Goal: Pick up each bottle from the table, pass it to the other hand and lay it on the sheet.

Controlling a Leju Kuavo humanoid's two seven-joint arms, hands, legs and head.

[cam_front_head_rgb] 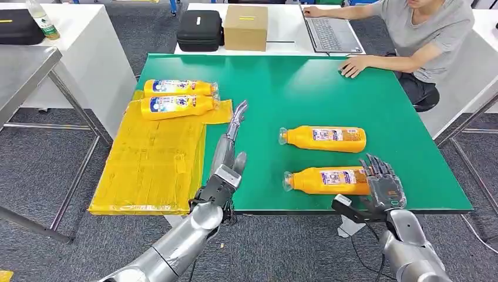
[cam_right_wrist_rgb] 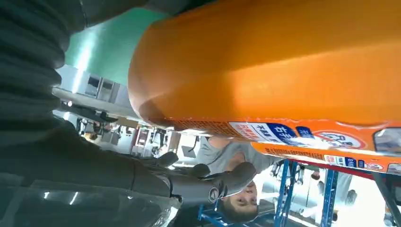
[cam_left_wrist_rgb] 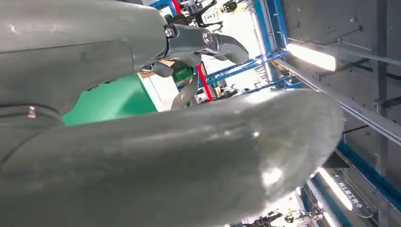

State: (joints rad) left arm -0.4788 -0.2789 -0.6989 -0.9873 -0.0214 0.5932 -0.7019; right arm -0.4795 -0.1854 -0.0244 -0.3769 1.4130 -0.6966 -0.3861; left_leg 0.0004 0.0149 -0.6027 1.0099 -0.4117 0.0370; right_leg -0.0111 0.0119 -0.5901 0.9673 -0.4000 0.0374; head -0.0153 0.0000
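Bottles [cam_front_head_rgb: 179, 97] x2 lie on yellow sheet [cam_front_head_rgb: 150, 158], 2 on table [cam_front_head_rgb: 293, 88]

— Open lanes? We log bare green table [cam_front_head_rgb: 282, 88] between the yellow sheet [cam_front_head_rgb: 152, 158] and two orange bottles [cam_front_head_rgb: 323, 139].
— Obstructions? Two bottles [cam_front_head_rgb: 179, 97] on the sheet's far end; a person's hand [cam_front_head_rgb: 353, 66] at the far edge.

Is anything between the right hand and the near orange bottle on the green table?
Nothing visible. The right hand is already at the base end of the near bottle; its fingers look spread there.
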